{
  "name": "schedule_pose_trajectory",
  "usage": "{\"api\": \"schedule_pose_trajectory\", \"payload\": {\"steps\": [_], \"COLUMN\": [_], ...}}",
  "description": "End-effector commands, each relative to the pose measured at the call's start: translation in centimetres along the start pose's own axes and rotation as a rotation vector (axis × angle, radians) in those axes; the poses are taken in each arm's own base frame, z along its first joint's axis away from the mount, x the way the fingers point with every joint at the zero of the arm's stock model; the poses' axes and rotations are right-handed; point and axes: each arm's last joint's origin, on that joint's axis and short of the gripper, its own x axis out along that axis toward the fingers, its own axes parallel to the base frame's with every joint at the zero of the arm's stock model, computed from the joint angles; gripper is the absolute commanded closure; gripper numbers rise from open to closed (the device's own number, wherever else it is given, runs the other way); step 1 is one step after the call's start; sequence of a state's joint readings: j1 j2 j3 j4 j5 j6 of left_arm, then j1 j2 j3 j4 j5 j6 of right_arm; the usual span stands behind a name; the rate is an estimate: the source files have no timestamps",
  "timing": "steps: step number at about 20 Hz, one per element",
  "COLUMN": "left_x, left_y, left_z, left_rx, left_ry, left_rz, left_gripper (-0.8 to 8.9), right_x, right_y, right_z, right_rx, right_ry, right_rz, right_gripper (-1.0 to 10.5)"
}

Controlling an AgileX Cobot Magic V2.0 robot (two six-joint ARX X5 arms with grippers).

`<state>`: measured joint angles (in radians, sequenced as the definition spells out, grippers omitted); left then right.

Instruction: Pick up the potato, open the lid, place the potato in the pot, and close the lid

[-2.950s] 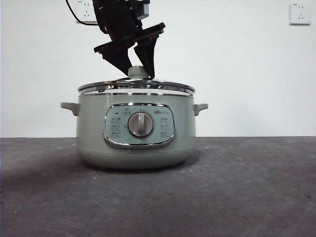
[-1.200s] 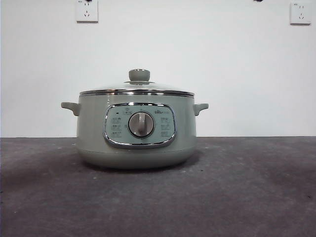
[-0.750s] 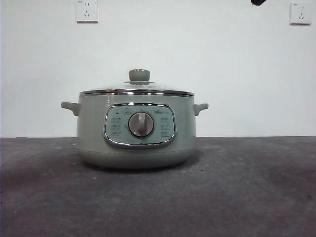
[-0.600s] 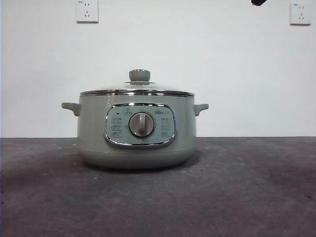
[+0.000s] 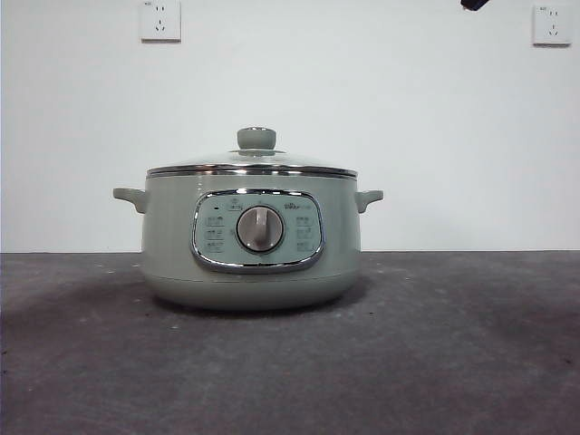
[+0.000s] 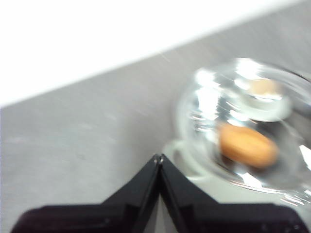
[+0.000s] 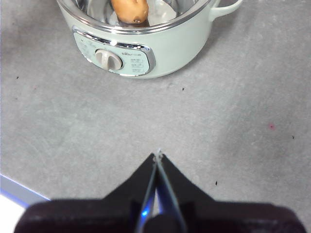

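Observation:
The sage-green pot (image 5: 254, 263) stands mid-table with the glass lid (image 5: 252, 165) seated level on its rim, green knob (image 5: 256, 138) on top. The orange-brown potato (image 6: 247, 145) lies inside the pot under the lid (image 6: 214, 97), blurred in the left wrist view. It also shows as the potato (image 7: 129, 10) inside the pot (image 7: 170, 48) in the right wrist view. My left gripper (image 6: 158, 158) is shut and empty, off to one side of the pot. High above the table in front of the pot, my right gripper (image 7: 158, 154) is shut and empty.
A black arm tip (image 5: 473, 4) shows at the top right of the front view. Two wall sockets (image 5: 160, 20) (image 5: 551, 24) hang on the white wall behind. A table edge (image 7: 19, 191) runs near the right gripper.
The gripper that stood around the lid's knob 2.4 s ago has gone up out of the front view. The lid, slightly tilted then, now sits level. A black tip appeared at top right.

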<state>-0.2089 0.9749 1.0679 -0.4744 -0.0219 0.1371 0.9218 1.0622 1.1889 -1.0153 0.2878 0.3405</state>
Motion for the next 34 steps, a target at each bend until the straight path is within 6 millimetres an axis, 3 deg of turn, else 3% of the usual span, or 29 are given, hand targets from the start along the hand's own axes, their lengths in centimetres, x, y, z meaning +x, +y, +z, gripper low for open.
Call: {"api": "schedule_pose_trajectory", "payload": {"steps": [1, 4, 6, 8, 16, 33, 34], "left_x": [0.5, -0.5, -0.7, -0.7, -1.7, -1.4, -1.4], "left_y": [0.0, -0.4, -1.0, -1.3, -1.2, -1.3, -1.3], "left_z": [-8.7, -18.0, -21.8, -23.7, -24.2, -24.4, -24.4], "left_rx": [-0.095, -0.243, -0.283, -0.299, -0.266, -0.218, -0.218], "left_ry": [-0.072, -0.166, -0.192, -0.208, -0.214, -0.174, -0.171], "left_rz": [0.069, 0.163, 0.179, 0.179, 0.291, 0.265, 0.265], "left_gripper": [8.14, 8.14, 8.14, 8.14, 8.14, 8.14, 8.14], "right_x": [0.2, 0.2, 0.2, 0.2, 0.2, 0.2, 0.2], "right_y": [0.0, 0.0, 0.0, 0.0, 0.0, 0.1, -0.1], "right_z": [-0.1, -0.1, -0.1, -0.1, -0.1, -0.1, -0.2], "right_rx": [-0.005, -0.005, -0.005, -0.005, -0.005, -0.008, -0.080], "right_ry": [0.004, 0.004, 0.004, 0.004, 0.003, 0.002, 0.009], "right_rz": [-0.002, -0.003, -0.002, -0.003, -0.003, -0.002, -0.022], "right_gripper": [9.5, 9.5, 9.5, 9.5, 9.5, 9.5, 9.5]}}
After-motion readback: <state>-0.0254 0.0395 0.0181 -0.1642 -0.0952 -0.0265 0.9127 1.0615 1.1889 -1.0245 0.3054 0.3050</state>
